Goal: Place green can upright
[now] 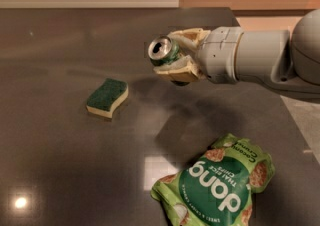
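Observation:
The green can (163, 51) lies on its side in the air, its silver end with the pull-tab facing left toward the camera. My gripper (176, 54) reaches in from the right and is shut on the can, one pale finger (186, 35) above it and one below. The can hangs well above the dark grey table (60, 150), over its middle, with its shadow on the surface below.
A green-topped sponge (107, 98) lies on the table to the left of the can. A large green "dang" chips bag (220, 187) lies at the front right. The table's right edge (295, 125) runs under the arm.

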Robot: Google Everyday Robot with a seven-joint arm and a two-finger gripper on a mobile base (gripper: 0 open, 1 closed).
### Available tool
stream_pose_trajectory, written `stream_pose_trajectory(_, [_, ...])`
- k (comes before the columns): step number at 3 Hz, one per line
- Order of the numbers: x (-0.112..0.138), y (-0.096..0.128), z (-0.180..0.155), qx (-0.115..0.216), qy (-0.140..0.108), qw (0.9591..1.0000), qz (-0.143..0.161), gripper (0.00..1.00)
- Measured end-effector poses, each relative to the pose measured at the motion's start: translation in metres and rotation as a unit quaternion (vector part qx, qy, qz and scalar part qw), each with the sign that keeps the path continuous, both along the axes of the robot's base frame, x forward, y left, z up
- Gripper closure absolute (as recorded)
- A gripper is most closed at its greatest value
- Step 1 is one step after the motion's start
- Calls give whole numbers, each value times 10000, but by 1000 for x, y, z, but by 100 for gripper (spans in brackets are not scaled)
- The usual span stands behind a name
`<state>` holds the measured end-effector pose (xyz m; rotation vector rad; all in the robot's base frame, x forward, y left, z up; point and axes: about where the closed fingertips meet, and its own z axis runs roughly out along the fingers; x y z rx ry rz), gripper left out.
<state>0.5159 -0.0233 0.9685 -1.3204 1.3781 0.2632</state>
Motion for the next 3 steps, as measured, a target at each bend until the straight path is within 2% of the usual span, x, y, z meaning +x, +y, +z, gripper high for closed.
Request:
stream_pose_trajectory(1, [4,-4,-5,477,-77,9981,-378,100])
stream_pose_trajectory(2, [12,-11,-10,805,-34,9946,-656,100])
stream_pose_trajectory(3, [20,-18,-19,1084,134,9909,-791,100])
